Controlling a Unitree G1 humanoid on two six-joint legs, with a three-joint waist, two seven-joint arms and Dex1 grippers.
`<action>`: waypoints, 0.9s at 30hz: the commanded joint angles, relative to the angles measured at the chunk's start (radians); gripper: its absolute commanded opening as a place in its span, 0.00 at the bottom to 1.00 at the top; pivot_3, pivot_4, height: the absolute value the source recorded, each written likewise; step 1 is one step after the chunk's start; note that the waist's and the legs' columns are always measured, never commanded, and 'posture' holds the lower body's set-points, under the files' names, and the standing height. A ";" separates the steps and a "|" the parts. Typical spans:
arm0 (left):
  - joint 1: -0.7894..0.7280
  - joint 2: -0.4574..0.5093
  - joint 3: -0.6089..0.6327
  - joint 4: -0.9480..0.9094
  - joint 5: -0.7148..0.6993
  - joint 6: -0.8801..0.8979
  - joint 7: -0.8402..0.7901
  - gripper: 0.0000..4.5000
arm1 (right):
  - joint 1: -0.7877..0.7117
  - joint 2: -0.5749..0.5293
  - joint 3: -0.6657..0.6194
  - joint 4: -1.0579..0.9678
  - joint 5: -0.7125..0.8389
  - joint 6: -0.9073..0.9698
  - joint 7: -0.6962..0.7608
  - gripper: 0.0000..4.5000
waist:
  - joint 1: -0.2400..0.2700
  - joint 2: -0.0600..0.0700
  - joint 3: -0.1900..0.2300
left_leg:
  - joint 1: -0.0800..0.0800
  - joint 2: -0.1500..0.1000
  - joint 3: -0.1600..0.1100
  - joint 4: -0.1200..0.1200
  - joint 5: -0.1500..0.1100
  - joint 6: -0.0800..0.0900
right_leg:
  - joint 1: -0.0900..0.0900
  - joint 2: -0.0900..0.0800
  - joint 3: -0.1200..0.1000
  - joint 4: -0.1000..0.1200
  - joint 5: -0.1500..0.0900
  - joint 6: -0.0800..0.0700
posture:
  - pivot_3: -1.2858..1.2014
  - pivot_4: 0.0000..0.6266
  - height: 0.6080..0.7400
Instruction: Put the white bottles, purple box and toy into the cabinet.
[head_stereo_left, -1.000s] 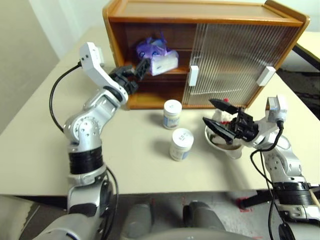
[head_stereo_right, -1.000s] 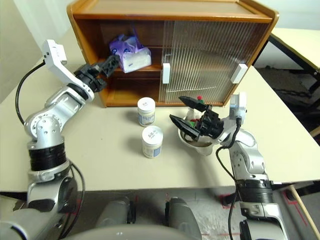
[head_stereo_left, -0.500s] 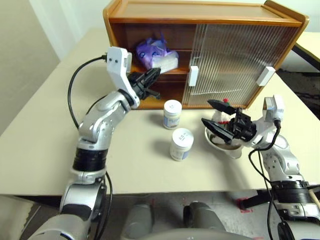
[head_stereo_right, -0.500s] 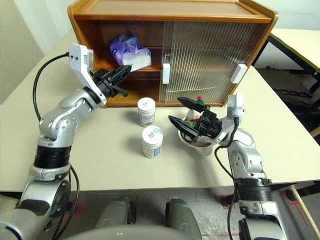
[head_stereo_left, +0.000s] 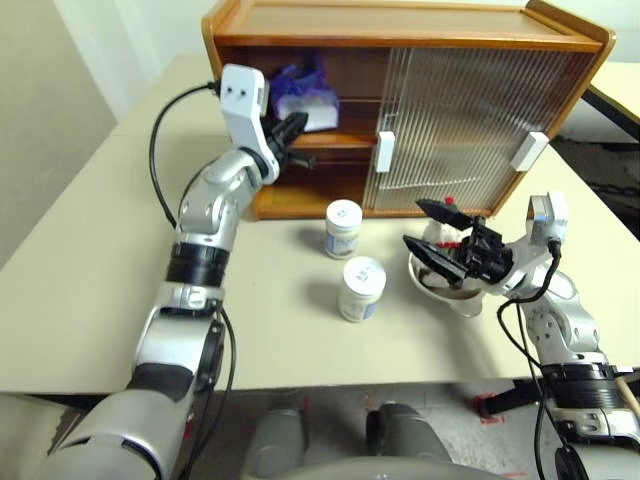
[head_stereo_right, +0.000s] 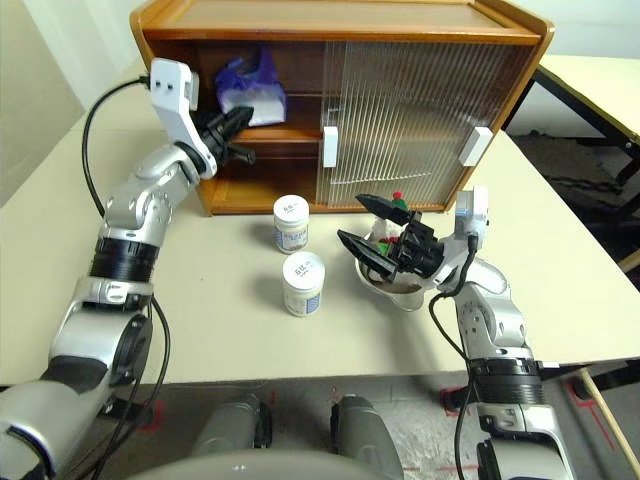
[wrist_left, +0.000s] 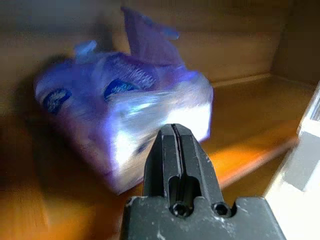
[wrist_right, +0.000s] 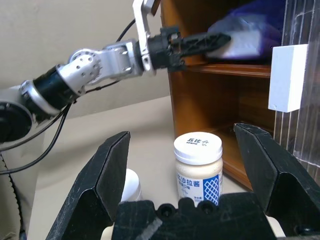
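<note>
The purple box (head_stereo_left: 305, 95) lies on the upper shelf in the open left half of the cabinet (head_stereo_left: 400, 22). My left gripper (head_stereo_left: 297, 125) is shut with nothing in it, its tip against the box's pale front end (wrist_left: 150, 112). Two white bottles (head_stereo_left: 344, 227) (head_stereo_left: 362, 288) stand upright on the table in front of the cabinet. My right gripper (head_stereo_left: 420, 228) hangs open to their right, holding nothing. Just behind it sits the toy (head_stereo_left: 450, 203), mostly hidden, with its red hat and parts of its white body showing.
A round bowl (head_stereo_left: 455, 300) sits under the right gripper and holds the toy. Both ribbed sliding doors (head_stereo_left: 460, 130) cover the cabinet's middle and right. The lower shelf's open left end (head_stereo_left: 300, 185) holds nothing. A dark table edge (head_stereo_left: 615, 100) runs at the far right.
My left arm has reached forward into the cabinet's upper shelf and its gripper went from open to shut. The purple box slid deeper into the shelf. The right arm has not moved.
</note>
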 joint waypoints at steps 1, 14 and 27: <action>-0.021 -0.004 0.017 0.064 0.026 -0.045 -0.015 0.01 | 0.004 -0.003 -0.003 -0.018 -0.002 -0.012 -0.005 1.00 | -0.001 0.000 0.000 | 0.000 0.000 0.000 0.000 0.000 0.000 | 0.000 0.000 0.000 0.000 0.000 0.000 | 0.56 0.00 1.00; 0.265 0.033 0.031 -0.402 -0.164 0.216 -0.187 0.56 | 0.003 -0.015 -0.004 -0.011 0.001 -0.005 0.007 1.00 | -0.001 0.001 0.000 | 0.000 0.001 0.000 0.000 0.000 0.000 | -0.001 0.000 0.001 0.003 0.000 0.000 | 0.57 0.00 1.00; 0.529 0.151 -0.022 -0.406 -0.093 0.030 -0.387 0.99 | -0.025 -0.035 -0.011 0.020 0.006 0.002 0.037 1.00 | 0.010 0.003 -0.001 | 0.002 0.000 0.001 0.000 0.000 0.000 | 0.000 -0.003 0.000 0.004 -0.001 -0.002 | 0.57 0.00 1.00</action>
